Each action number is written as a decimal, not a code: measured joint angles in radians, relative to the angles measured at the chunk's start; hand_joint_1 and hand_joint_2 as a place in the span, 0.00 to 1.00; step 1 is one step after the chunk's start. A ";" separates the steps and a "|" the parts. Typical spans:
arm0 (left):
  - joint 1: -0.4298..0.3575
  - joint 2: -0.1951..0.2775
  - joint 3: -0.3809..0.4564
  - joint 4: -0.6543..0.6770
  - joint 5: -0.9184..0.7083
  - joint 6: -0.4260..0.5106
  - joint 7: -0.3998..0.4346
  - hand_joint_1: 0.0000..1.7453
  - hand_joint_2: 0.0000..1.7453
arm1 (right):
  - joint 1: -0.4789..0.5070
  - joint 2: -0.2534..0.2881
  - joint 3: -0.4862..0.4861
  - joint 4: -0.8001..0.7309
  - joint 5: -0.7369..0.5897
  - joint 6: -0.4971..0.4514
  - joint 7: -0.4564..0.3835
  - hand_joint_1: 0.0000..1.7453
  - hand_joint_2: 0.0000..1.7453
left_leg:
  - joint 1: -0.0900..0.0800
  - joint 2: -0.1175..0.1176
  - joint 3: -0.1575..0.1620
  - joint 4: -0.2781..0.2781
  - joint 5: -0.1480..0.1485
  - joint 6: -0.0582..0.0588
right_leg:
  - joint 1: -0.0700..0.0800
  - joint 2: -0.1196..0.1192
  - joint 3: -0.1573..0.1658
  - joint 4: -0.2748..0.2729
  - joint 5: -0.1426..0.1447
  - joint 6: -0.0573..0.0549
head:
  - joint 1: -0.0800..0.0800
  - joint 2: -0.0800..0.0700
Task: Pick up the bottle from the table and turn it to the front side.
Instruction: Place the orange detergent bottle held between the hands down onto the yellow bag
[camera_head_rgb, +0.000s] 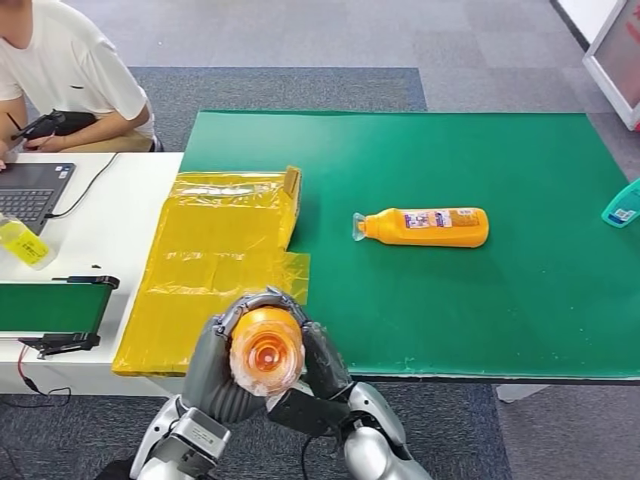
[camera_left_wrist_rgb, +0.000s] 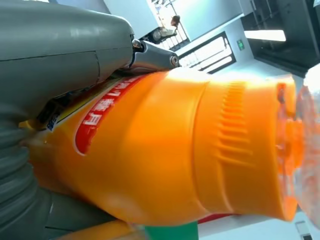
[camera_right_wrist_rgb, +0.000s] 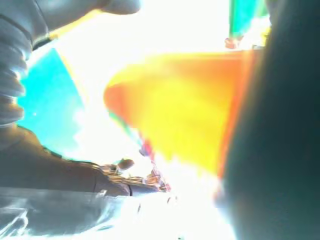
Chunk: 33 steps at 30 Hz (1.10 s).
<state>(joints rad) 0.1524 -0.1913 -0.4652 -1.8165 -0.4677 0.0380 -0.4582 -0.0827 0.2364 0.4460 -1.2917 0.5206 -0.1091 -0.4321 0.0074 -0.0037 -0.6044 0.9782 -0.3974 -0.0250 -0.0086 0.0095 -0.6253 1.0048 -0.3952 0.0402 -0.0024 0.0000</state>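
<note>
We had an orange bottle (camera_head_rgb: 266, 350) up off the table, held in front of the body near the front edge of the green table (camera_head_rgb: 468, 310), with its clear-wrapped cap end pointing pretty much straight at the head camera. Our left hand (camera_head_rgb: 213, 367) was wrapped around the left side of it, fingers curled over the top, and our right hand (camera_head_rgb: 321, 358) was cupping it from the right, dark fingers pressed against the body. So both hands were gripping the same bottle between them.

From the left wrist view the bottle was huge and close, orange body with a red label with white characters (camera_left_wrist_rgb: 102, 112) and ribbed grooves near the neck, and the grey thumb lay pressed along it. The right wrist view was badly blown out, just an orange-yellow blur against the glare, so no detail of the fingers there.

A second orange bottle (camera_head_rgb: 426, 226) lay on its side out in the middle of the green mat, cap pointing left. Yellow plastic bags (camera_head_rgb: 215, 260) were spread across the seam between the white desk (camera_head_rgb: 128, 200) and the mat. A teal bottle (camera_head_rgb: 623, 205) poked in at the right edge. A person in a white shirt (camera_head_rgb: 68, 70) sat at the far left by a laptop (camera_head_rgb: 30, 188).
</note>
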 joint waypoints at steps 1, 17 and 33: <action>0.000 -0.002 0.002 0.001 -0.003 -0.002 -0.001 1.00 1.00 | 0.002 0.002 -0.011 0.002 -0.013 0.008 -0.007 0.00 1.00 | 0.000 0.000 0.000 0.000 0.000 0.000 | 0.000 0.000 0.000 0.000 0.000 0.000 | 0.000 0.000; 0.032 -0.037 0.100 -0.104 -0.750 0.388 0.230 1.00 1.00 | 0.099 0.028 -0.192 -0.207 0.028 -0.003 0.007 0.00 1.00 | 0.000 0.000 0.000 0.000 0.000 0.000 | 0.000 0.000 0.000 0.000 -0.001 0.000 | 0.000 0.000; -0.324 0.396 0.053 0.030 -1.067 0.204 1.150 1.00 1.00 | 0.051 0.031 -0.190 -0.241 -0.019 0.058 -0.050 0.00 1.00 | 0.004 -0.002 -0.004 0.000 0.008 -0.006 | 0.005 -0.003 -0.005 0.004 0.004 -0.007 | 0.000 0.000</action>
<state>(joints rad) -0.1715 0.2045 -0.4123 -1.7866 -1.5351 0.2422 0.6921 -0.0319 0.2678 0.2558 -1.5331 0.5012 -0.0509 -0.4825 0.0115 -0.0061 -0.6087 0.9780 -0.3893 -0.0311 -0.0033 0.0069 -0.6303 1.0084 -0.3911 0.0331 -0.0024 0.0000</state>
